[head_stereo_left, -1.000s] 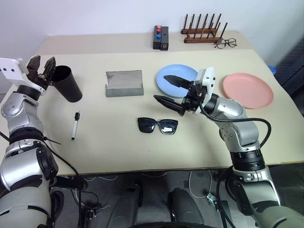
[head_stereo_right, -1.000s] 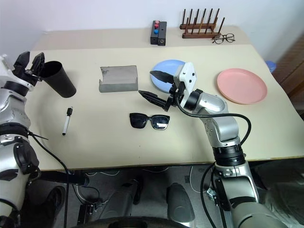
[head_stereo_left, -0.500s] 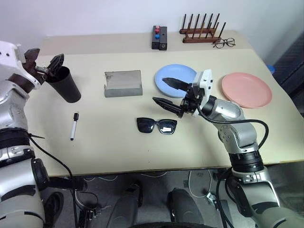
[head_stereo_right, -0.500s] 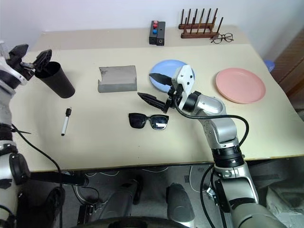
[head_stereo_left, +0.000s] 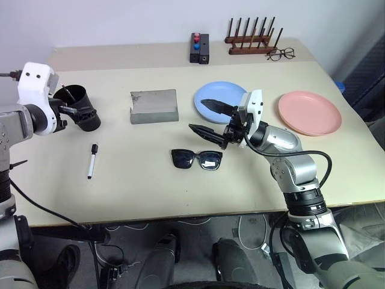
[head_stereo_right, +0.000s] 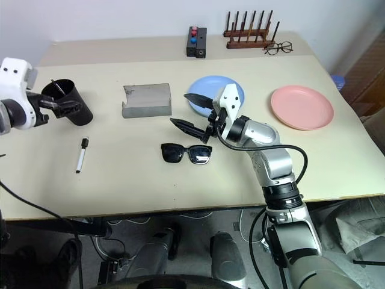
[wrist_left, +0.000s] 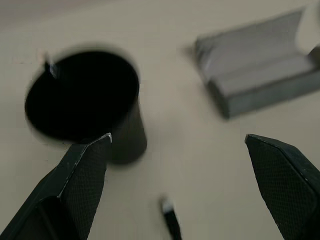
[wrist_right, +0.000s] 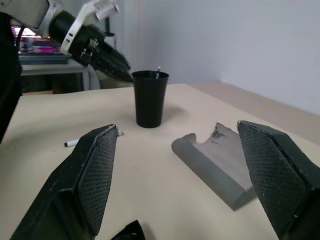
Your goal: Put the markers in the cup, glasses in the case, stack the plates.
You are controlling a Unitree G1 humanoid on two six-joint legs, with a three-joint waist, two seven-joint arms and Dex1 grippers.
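Note:
The black cup (head_stereo_left: 81,110) stands upright at the table's left, and a marker tip (wrist_right: 158,68) pokes above its rim. My left gripper (head_stereo_left: 74,102) is open just in front of the cup's rim, nothing between its fingers. Another marker (head_stereo_left: 92,159) lies on the table in front of the cup. The grey case (head_stereo_left: 154,105) lies open at centre. The black sunglasses (head_stereo_left: 197,159) lie in front of it. My right gripper (head_stereo_left: 197,114) hovers open and empty above and beside the sunglasses, partly covering the blue plate (head_stereo_left: 224,92). The pink plate (head_stereo_left: 310,112) sits at the right.
A black box with red and blue buttons (head_stereo_left: 200,48), a wooden peg rack (head_stereo_left: 252,41) and wire-framed spectacles (head_stereo_left: 281,54) stand along the back edge. Bare tabletop (head_stereo_left: 132,180) lies between the marker and the sunglasses.
My left gripper spread its fingers wider, then swung from roughly level beside the cup's rim to tilting down in front of the cup. The right arm kept still.

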